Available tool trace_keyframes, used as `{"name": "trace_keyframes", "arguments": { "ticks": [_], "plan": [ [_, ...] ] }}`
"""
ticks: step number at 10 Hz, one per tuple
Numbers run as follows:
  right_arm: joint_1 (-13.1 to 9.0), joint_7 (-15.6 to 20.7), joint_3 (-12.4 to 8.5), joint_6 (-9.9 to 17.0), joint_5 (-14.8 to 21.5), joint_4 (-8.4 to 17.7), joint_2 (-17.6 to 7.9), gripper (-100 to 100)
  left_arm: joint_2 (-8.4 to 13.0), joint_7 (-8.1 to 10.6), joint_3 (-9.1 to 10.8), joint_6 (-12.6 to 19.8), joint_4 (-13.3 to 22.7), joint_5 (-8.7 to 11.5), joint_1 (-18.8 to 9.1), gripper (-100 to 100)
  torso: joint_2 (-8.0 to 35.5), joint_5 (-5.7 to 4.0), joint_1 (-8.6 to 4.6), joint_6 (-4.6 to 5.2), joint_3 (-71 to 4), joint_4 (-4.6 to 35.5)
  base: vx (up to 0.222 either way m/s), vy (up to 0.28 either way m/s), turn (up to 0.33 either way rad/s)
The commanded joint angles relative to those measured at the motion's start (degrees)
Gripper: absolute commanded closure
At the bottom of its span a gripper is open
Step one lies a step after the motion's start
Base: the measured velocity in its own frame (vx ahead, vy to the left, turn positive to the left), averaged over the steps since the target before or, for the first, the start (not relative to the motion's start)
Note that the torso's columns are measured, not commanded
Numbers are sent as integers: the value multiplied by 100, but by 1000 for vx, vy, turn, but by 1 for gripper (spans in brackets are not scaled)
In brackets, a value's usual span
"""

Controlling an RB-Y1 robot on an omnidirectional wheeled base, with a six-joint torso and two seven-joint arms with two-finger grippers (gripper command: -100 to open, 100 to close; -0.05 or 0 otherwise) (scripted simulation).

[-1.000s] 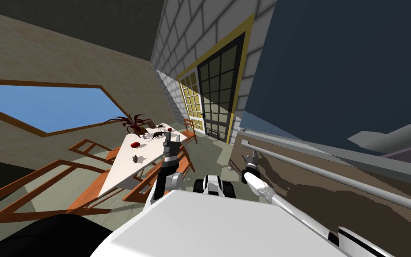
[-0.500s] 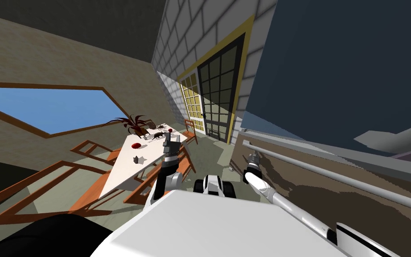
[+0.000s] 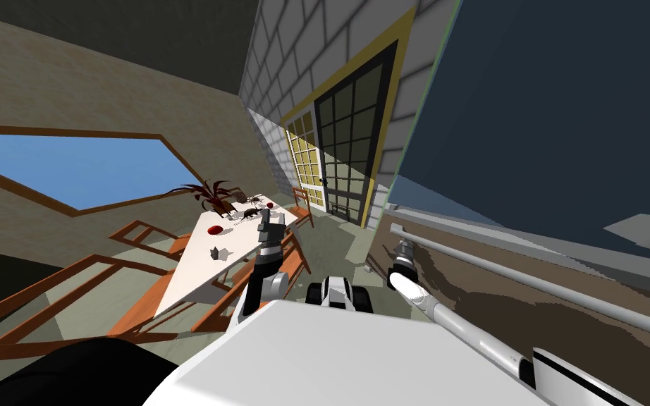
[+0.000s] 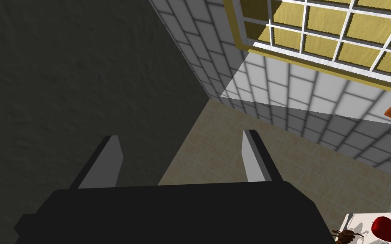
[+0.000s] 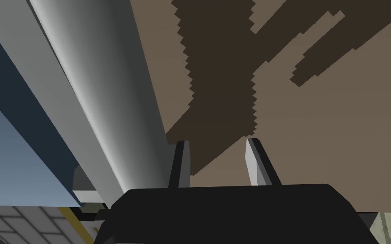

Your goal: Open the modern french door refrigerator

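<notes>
- The right gripper [image 5: 216, 142] is up against the brown-fronted refrigerator [image 3: 598, 331], which stands close on my right. It sits at the far end of the long grey round bar handle [image 3: 528, 277].
- The right wrist view gives detail the head view cannot. The 2 fingers [image 5: 182, 165] are drawn in to a narrow gap and grasp nothing, with only the mottled brown front between them. The handle runs just outside 1 finger, right beside it; I cannot tell whether they touch.
- The head view shows a long stretch of the handle along the brown front, and a dark blue panel [image 3: 563, 106] above it.
- The left gripper [image 3: 267, 224] is raised upright in front of me, well apart from the refrigerator. In the left wrist view its 2 fingers [image 4: 112, 163] are spread wide and released.
- Beyond it stands a white table [image 3: 204, 261] with orange-brown wooden chairs [image 3: 147, 236] around it. On it are a red round fruit [image 3: 213, 229] and a dark red leafy plant [image 3: 207, 194].
- Farthest off, a grey tiled wall [image 4: 275, 84] holds a yellow-framed paned glass door [image 3: 348, 148].
</notes>
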Motion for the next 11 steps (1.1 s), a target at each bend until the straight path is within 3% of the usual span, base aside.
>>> {"name": "trace_keyframes", "arguments": {
  "ticks": [1, 2, 3, 8, 9, 11],
  "plan": [
    [23, -106, -49, -56, -85, 111, 52, -100, 0, 0, 0, 0, 0, 0, 0, 0, 9, -6, -12, 41, 3, -13, 32, -87, 1],
    [63, -58, 11, -53, -63, 118, 63, -100, 0, 0, 0, 0, 0, 0, 0, 0, 9, -15, -64, 74, 4, -15, 14, -44, 4],
    [104, -78, 39, -87, -80, 142, 94, 100, 0, 0, 0, 0, 0, 0, 0, 0, 18, -18, -74, 90, 8, -14, 3, -6, -3],
    [163, -41, 100, -53, -71, 13, 133, 100, -2, 0, -2, 0, 0, 0, -2, 0, -5, -71, -112, 103, 2, -68, -127, 78, -33],
    [-4, 66, -1, -150, -94, -42, 33, -100, -1, 0, -1, 0, 0, 0, -1, 0, -41, -77, -135, 102, -19, -77, 36, 11, 58],
    [-157, 162, -96, -240, -117, -87, -58, -100, 0, 0, 0, 0, 0, 0, 2, 0, -64, -79, -137, 103, -36, -86, 93, -12, 44]
  ]
}}
